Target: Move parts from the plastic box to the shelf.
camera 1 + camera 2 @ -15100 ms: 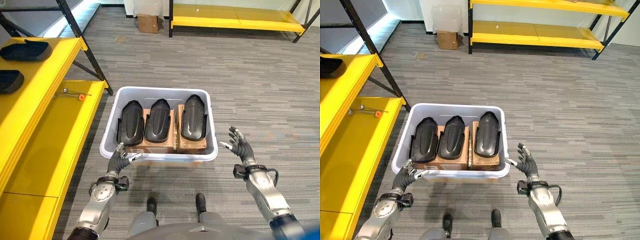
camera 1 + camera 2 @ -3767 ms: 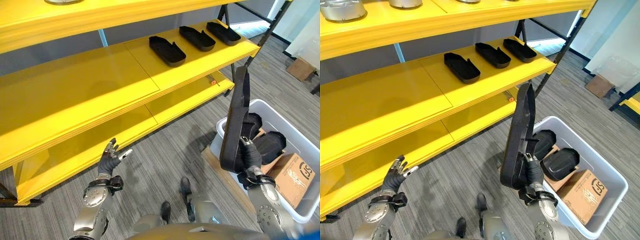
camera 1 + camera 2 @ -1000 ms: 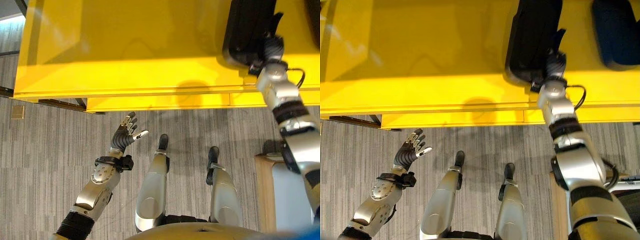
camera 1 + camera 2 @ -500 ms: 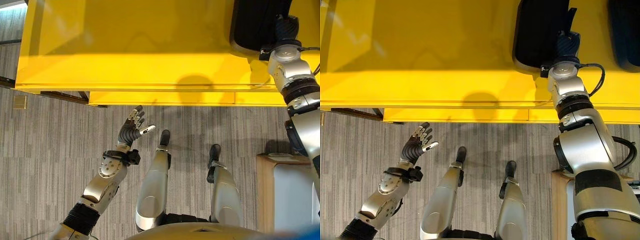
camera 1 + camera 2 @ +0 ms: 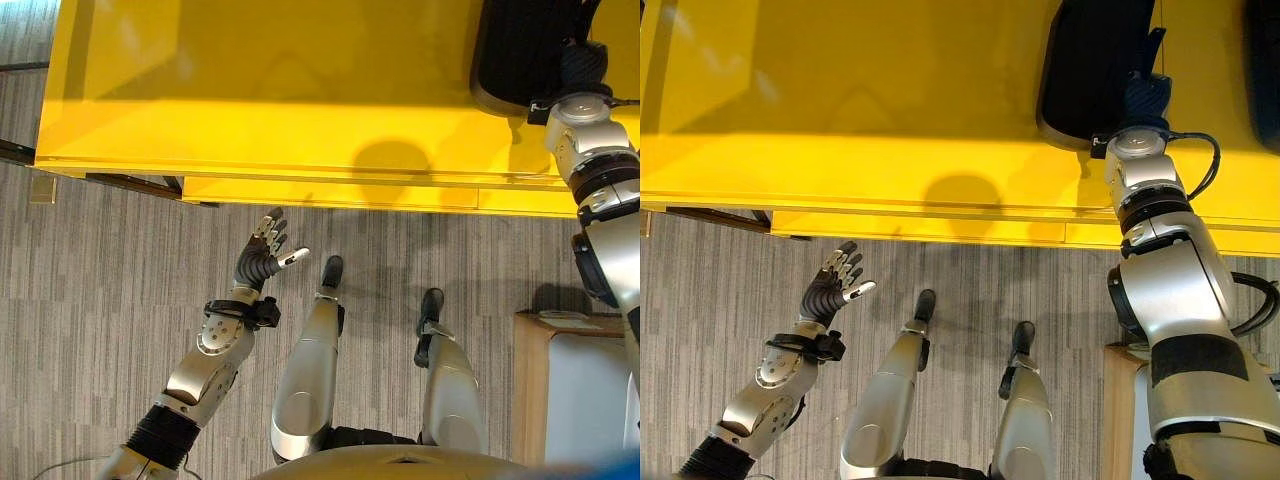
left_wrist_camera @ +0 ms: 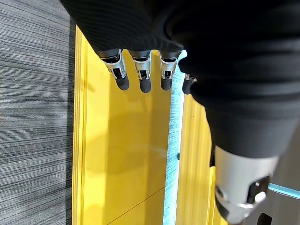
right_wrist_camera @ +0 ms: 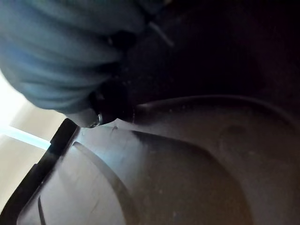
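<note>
The right hand (image 5: 1145,100) is resting on the smooth black part (image 5: 1090,65) lying near the front edge of the yellow shelf (image 5: 840,110); its grip is hidden. The left hand (image 5: 830,290) is hovering spread over grey carpet (image 5: 700,300).

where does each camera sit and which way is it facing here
Left eye view: on the head, looking down at the yellow shelf board; the open left hand hangs over grey carpet.
Right eye view: beside it, same scene; the right hand reaches onto the long black plastic part lying on the shelf.
Left wrist view: along its own straight fingers towards yellow shelving.
Right wrist view: pressed close to the black part's inside.
Both eye views share shelf, part and both hands.
</note>
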